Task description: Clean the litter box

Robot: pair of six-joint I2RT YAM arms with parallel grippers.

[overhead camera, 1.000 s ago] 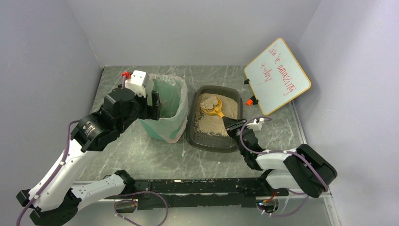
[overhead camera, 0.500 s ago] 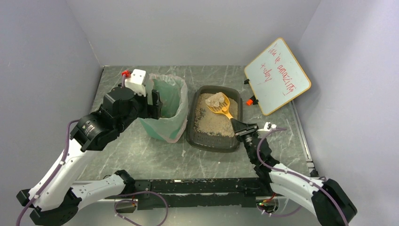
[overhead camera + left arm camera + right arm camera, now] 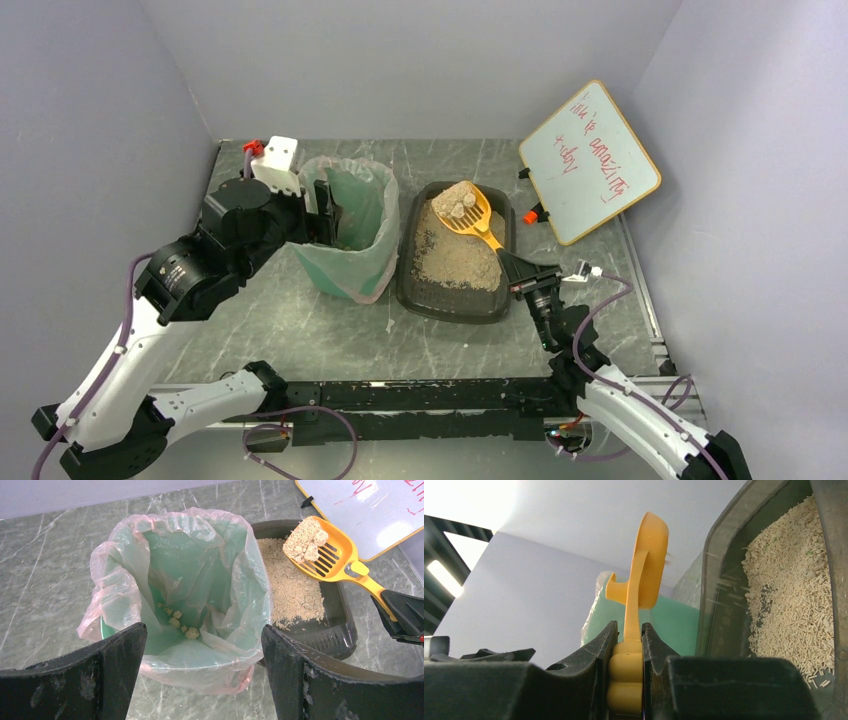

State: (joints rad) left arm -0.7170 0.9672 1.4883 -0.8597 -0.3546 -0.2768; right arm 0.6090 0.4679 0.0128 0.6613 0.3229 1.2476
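Near edge, right side: right tool (image 3: 522,275) is clamped on the handle end of the orange scoop (image 3: 470,215), both fingers pressed flat to the handle in the right wrist view. The handle's long axis runs from that tool diagonally away and to the left, with the blade raised above the far end of the litter box (image 3: 415,290) and carrying 1 pile of clumps (image 3: 305,540). The litter box sits on the table (image 3: 300,330) with its long axis near-to-far, just right of the green bagged bin (image 3: 355,260). The bin lies left of the loaded blade, so the dump looks like a leftward carry by the right arm. Left tool (image 3: 202,630) hangs at the bin's left rim, fingers wide apart, holding nothing. Several clumps lie in the bag. Far right: a whiteboard (image 3: 590,160).
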